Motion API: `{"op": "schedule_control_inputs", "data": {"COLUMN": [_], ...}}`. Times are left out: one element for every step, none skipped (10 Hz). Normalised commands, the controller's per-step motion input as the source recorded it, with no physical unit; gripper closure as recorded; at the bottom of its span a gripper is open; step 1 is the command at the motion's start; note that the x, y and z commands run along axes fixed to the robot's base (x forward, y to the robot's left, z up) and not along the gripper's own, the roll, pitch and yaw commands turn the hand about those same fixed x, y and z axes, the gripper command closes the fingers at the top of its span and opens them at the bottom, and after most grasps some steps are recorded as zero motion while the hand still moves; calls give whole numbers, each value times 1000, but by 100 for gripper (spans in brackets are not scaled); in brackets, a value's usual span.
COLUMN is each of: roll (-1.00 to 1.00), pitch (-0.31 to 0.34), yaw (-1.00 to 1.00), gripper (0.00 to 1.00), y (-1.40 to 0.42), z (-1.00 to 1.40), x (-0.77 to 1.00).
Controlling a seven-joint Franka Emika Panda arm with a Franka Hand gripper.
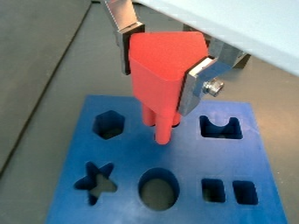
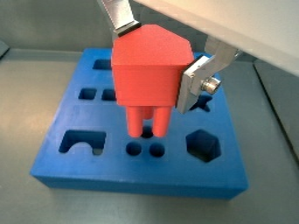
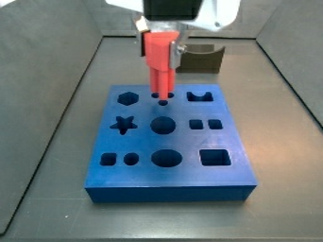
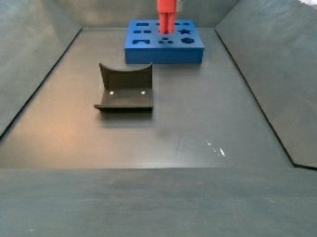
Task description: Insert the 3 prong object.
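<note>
The 3 prong object (image 1: 160, 70) is a bright red plastic piece with round prongs pointing down. It also shows in a wrist view (image 2: 146, 74) and in both side views (image 3: 158, 59) (image 4: 164, 13). My gripper (image 1: 162, 63) is shut on it, silver fingers (image 2: 197, 80) clamped on its two sides. I hold it upright over the blue block (image 3: 171, 142), which has several shaped holes. The prong tips hang at the block's top face near the far middle holes (image 3: 161, 97). Whether they are inside the holes is not clear.
The blue block (image 4: 164, 44) stands at the far end of the dark floor in a side view. A dark olive U-shaped block (image 4: 124, 89) lies mid-floor, also visible behind the blue block (image 3: 199, 59). Grey walls enclose the floor on the sides.
</note>
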Motion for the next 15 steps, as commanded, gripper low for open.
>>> {"op": "schedule_control_inputs", "data": {"roll": [14, 0, -40, -180, -106, -16, 0, 0, 0, 0, 24, 60, 117, 263, 434], "pitch": [0, 0, 0, -57, -31, -11, -27, -83, -146, -131, -84, -71, -89, -76, -4], "yaw": [-283, -280, -349, -403, -397, -383, -309, -83, 0, -14, -60, -54, -51, -20, 0], "gripper": [100, 100, 100, 100, 100, 100, 100, 100, 100, 100, 100, 100, 100, 100, 100], "y": [223, 166, 26, 0, 0, 0, 0, 0, 0, 0, 0, 0, 0, -11, -129], "z": [-311, -297, -369, -337, -320, -363, -406, -500, -594, -563, -506, -466, -491, -466, -357], "x": [0, 0, 0, 106, 197, 140, 103, 0, 37, 46, 77, 49, 6, 0, 54]}}
